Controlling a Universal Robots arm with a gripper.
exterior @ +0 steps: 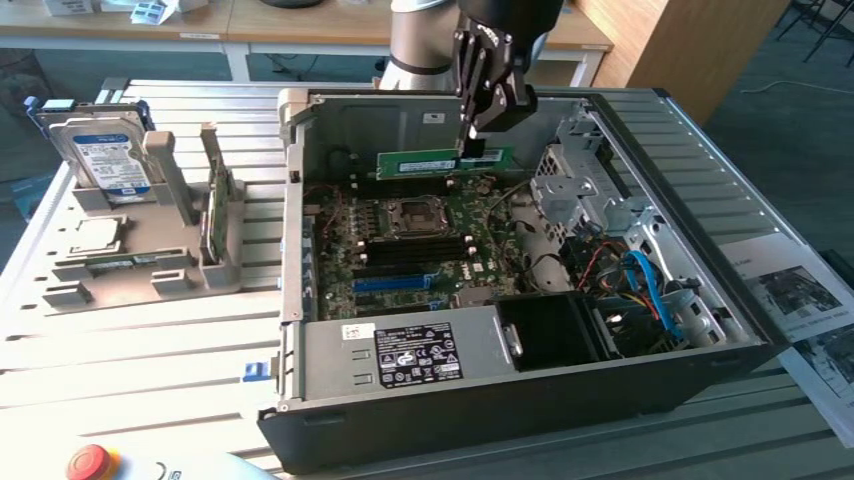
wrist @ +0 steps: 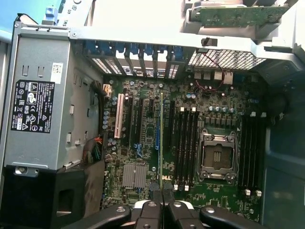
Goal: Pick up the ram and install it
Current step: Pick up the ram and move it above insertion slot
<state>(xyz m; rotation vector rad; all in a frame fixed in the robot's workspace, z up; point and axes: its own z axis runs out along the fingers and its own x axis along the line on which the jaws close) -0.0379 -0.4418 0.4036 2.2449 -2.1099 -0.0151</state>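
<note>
The ram (exterior: pixel 427 163) is a long green stick with a white sticker, hanging level above the motherboard (exterior: pixel 400 265) inside the open computer case. My gripper (exterior: pixel 477 150) reaches down from above and is shut on the stick right of its middle in the exterior view. In the wrist view the ram (wrist: pixel 161 138) appears edge-on as a thin line running out from my gripper (wrist: pixel 162 200), over the motherboard (wrist: pixel 138 176). It hangs above the board beside the black memory slots (wrist: pixel 186 143), clear of them. The CPU socket (wrist: pixel 217 157) lies further over.
The case's metal walls (exterior: pixel 296 200) ring the board. A grey power supply (exterior: pixel 400 355) and cables fill the near end, and a drive cage (exterior: pixel 587 190) stands on the exterior view's right. A grey holder with a hard drive (exterior: pixel 107 160) sits on the left. A red button (exterior: pixel 91 462) is at the front.
</note>
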